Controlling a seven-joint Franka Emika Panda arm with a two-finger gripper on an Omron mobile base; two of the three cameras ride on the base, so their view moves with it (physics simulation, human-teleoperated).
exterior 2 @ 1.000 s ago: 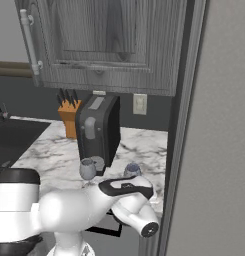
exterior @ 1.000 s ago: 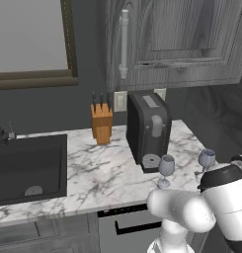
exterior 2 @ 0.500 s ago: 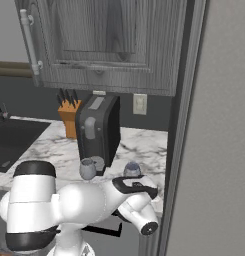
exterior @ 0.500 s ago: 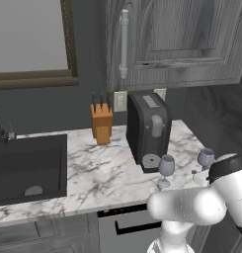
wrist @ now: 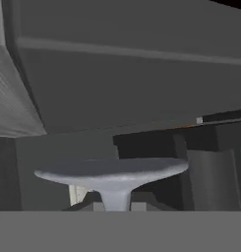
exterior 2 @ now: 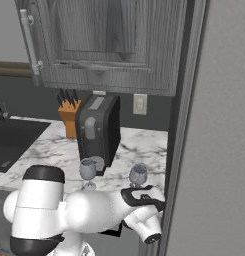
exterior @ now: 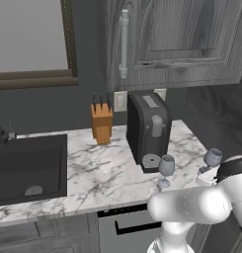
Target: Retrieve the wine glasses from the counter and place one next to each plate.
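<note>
Left base view: the marble counter [exterior: 93, 170] carries a black sink [exterior: 28, 165] at left, a knife block [exterior: 101, 123] by the wall and a dark coffee machine [exterior: 149, 129] right of it. Two wine glasses stand near the front edge — the near glass [exterior: 166, 168] just in front of the machine, the far glass [exterior: 212, 159] toward the counter's right end. The white arm [exterior: 196, 202] reaches up to the far glass, and the gripper [exterior: 207, 174] sits at its stem, below the bowl.

Right base view: the near glass [exterior 2: 87, 171] stands upright just beside the coffee machine [exterior 2: 97, 129], clear of the arm. The far glass [exterior 2: 138, 176] rises right above the gripper [exterior 2: 137, 190], its bowl showing over the dark hand. The knife block [exterior 2: 70, 116] stands behind the machine.

Hand view: the underside of the far glass [wrist: 112, 176] spreads wide and grey straight ahead, its stem running down between the fingers — the gripper is clenched on the stem.
</note>
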